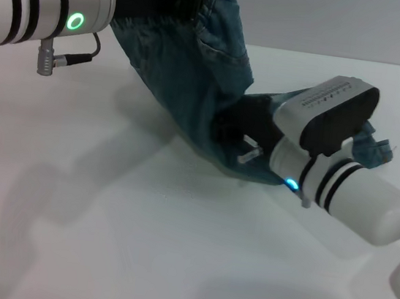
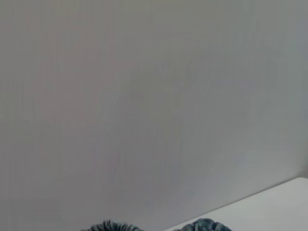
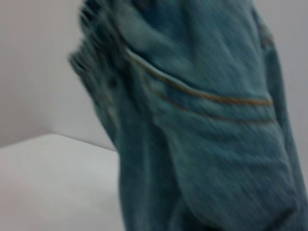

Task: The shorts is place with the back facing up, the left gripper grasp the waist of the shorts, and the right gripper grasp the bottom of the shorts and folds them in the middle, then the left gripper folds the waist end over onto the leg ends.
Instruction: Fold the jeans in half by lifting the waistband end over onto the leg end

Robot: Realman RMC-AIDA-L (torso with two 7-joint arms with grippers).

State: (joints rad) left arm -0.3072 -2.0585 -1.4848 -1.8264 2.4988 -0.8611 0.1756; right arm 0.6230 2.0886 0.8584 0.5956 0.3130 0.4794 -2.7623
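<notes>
So the shorts (image 1: 194,82) are up off the counter (image 1: 99,239) for most of their length, hanging in a long slanted drape from about 11 o'clock in the head view down toward 4 o'clock. The denim is bunched and twisted, with one fold bulging out near the top around 12 o'clock.

The left pincer (image 1: 157,0) is up at the high end, at roughly 11 o'clock, and it's pinching the shorts there, the cloth hangs straight off it. The left arm with its green light comes in from the 10 o'clock corner and covers the spot where the fabric meets the claw, so I can't make out the fingers themselves. Its wrist camera mostly sees blank wall, with just two ruffled bits of the waist (image 2: 202,225) poking in at the edge and a sliver of counter.

The right pincer (image 1: 242,137) is at the low end, around 3 to 4 o'clock, shut and up against the shorts, not holding them. The blocky black body and the white arm behind it hide most of the lower denim, only a frayed bit sticks out past it at 3 o'clock. The right wrist camera is filled with denim close up, showing a curved orange-stitched seam (image 3: 202,96) across the cloth.

The counter is plain white, with soft shadows of both arms on it.
</notes>
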